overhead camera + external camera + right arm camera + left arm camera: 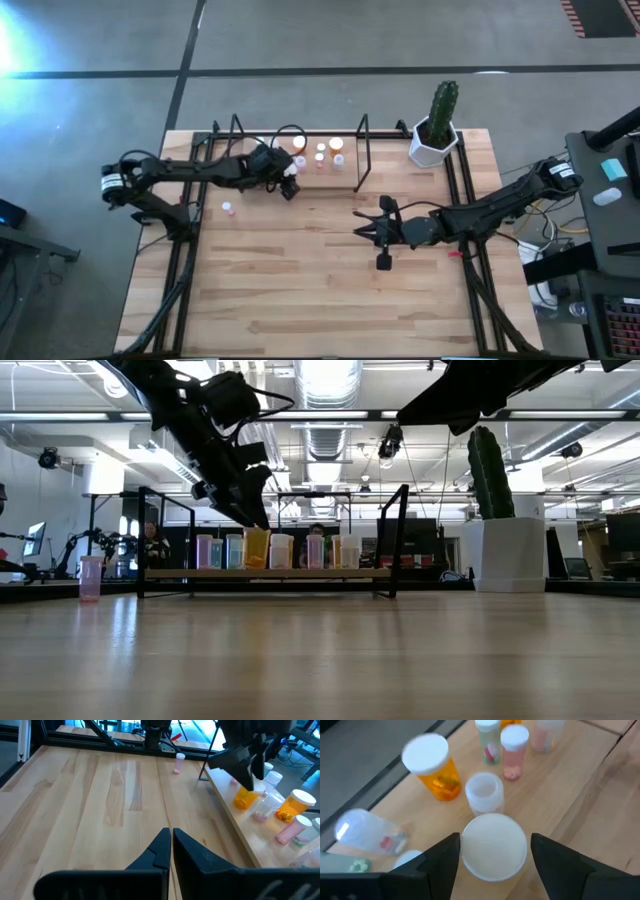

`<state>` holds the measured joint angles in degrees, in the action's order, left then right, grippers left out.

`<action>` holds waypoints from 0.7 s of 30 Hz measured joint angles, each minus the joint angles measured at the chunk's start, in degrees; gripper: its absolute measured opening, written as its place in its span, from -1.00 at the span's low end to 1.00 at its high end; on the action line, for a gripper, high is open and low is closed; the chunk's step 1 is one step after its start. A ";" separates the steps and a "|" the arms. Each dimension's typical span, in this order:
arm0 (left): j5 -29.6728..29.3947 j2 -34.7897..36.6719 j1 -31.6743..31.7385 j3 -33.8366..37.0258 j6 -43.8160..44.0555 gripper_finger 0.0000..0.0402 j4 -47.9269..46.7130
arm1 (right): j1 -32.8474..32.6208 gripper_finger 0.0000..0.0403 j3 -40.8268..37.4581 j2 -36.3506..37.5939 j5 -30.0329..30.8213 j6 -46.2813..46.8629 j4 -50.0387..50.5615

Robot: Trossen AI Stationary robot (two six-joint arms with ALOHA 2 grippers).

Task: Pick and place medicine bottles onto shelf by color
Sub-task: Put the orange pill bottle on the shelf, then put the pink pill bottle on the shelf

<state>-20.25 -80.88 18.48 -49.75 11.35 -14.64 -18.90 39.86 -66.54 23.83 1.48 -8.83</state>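
The shelf (352,170) stands at the table's far side, a light-wood board in black wire rails, with several small white-capped bottles upright on it: orange (437,775), pinkish (514,755) and clear (484,792). My left gripper (495,845) is open just above the shelf's left part. Its fingers stand on either side of the white cap of one more bottle (494,847), with a narrow gap showing on one side. One pink bottle (228,208) stands alone on the table, left of and in front of the shelf. My right gripper (170,837) is shut and empty over the table's right middle (358,232).
A white hexagonal pot with a green cactus (436,128) stands at the far right corner, right of the shelf. The shelf's black wire uprights (400,540) rise at its ends. Bare wood lies between the shelf and the near edge.
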 joint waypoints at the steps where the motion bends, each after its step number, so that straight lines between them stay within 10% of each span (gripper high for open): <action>1: 0.00 0.18 0.11 -0.16 -0.18 0.13 0.00 | 0.00 -0.96 0.00 0.00 0.00 0.02 0.00; 13: -0.62 5.24 0.07 -3.12 -6.10 0.13 -7.18 | 0.01 -0.96 0.00 0.00 0.00 -0.03 0.08; 21: 7.75 14.56 -6.20 -8.35 -10.25 -0.05 -29.93 | 0.00 -0.96 0.00 0.00 0.02 -0.11 0.05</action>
<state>-12.49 -66.32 12.27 -58.10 1.10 -44.57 -18.90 39.86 -66.54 23.86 1.37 -8.78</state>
